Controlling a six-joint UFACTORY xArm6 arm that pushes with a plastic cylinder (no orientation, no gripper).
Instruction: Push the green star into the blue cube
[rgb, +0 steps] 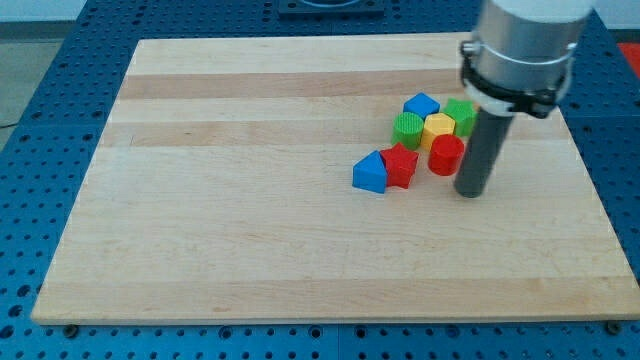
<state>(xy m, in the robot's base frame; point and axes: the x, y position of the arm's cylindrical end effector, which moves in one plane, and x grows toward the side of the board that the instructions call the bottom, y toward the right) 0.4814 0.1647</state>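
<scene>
The blocks sit in a tight cluster right of the board's middle. A blue block, cube-like, is at the cluster's top. Just below and left of it, touching or nearly so, is a ridged green block that looks like a cylinder. A second green block, blocky, lies at the blue one's right, partly hidden behind my rod. My tip rests on the board just right of and below a red rounded block, at the cluster's lower right; I cannot tell if they touch.
A yellow block sits in the cluster's middle. A red block and a second blue block trail off to the lower left. The wooden board lies on a blue studded surface.
</scene>
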